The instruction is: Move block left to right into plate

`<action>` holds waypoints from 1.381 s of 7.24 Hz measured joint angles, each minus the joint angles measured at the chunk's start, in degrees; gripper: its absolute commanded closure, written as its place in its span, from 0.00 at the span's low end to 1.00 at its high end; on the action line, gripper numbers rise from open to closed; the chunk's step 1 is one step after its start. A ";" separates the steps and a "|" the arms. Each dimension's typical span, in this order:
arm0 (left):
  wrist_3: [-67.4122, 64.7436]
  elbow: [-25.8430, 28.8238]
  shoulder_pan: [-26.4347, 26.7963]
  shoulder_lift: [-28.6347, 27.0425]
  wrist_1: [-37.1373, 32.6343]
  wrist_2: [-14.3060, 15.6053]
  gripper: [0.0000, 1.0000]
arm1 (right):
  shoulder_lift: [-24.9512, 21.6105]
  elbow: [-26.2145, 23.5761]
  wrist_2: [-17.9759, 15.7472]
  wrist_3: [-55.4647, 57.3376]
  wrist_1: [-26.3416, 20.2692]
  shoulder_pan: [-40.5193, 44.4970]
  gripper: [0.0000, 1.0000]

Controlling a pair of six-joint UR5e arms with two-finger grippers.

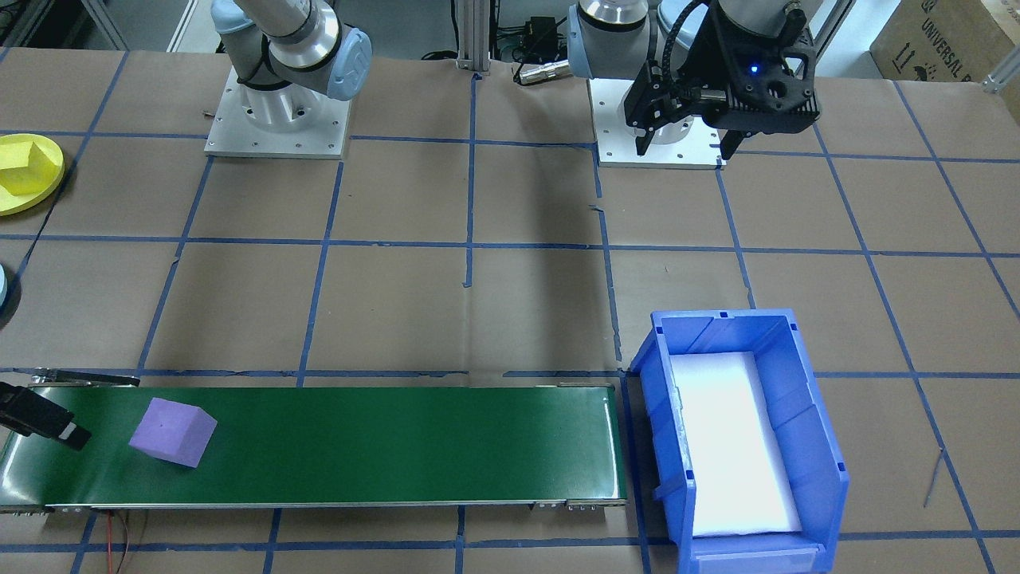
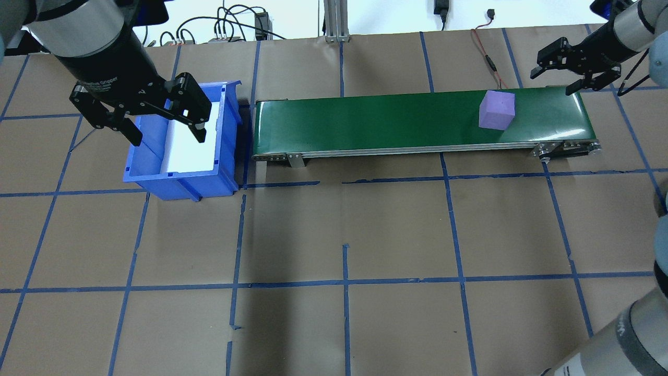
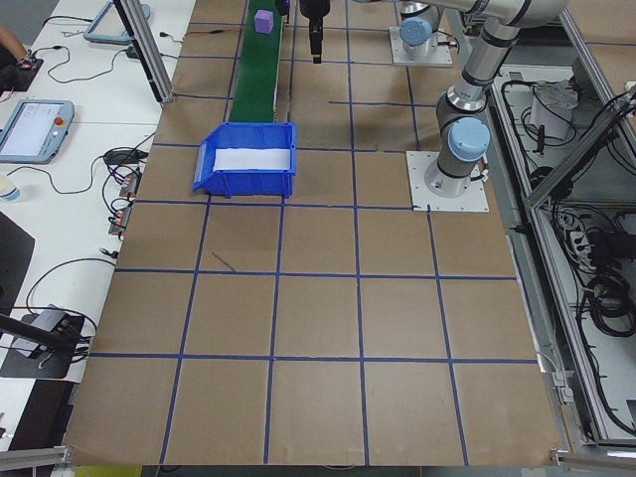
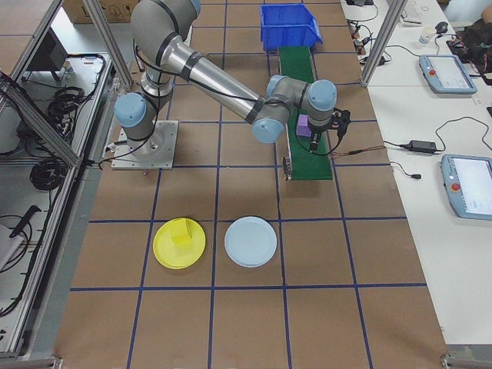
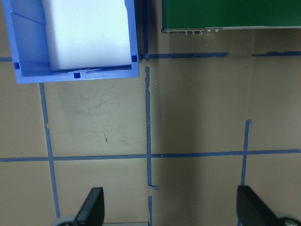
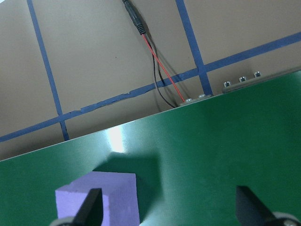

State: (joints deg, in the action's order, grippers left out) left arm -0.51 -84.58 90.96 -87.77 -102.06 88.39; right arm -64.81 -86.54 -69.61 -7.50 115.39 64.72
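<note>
Purple block (image 2: 497,109) on green belt (image 2: 365,122), right end. Right gripper (image 2: 569,67) beside it, jaws apart, seemingly just above belt. Left gripper (image 2: 148,117) spread over bare table. Plate (image 4: 179,243) well off belt.

Purple block (image 2: 497,109); green belt (image 2: 376,122); blue bin (image 2: 180,180); yellow plate (image 4: 178,243).

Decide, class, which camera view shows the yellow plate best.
The exterior right view: the whole yellow plate shows there, holding a yellow block. The front-facing view cuts the plate at its edge. The other views miss it.
</note>
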 measured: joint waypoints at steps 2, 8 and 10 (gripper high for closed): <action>0.65 -0.58 -0.28 -0.28 0.37 1.38 0.00 | 0.06 -0.06 0.04 0.32 0.01 0.18 0.01; 0.48 -1.78 0.25 -0.82 4.50 5.63 0.00 | 1.51 -2.08 -0.18 0.70 2.26 0.52 0.01; 0.72 -1.74 0.71 -0.94 4.53 5.55 0.00 | 2.06 -2.72 -0.72 0.38 2.66 0.53 0.03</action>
State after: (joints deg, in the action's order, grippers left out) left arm 0.21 -86.32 91.67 -88.71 -97.53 93.94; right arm -62.75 -89.26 -70.33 -7.13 118.05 65.25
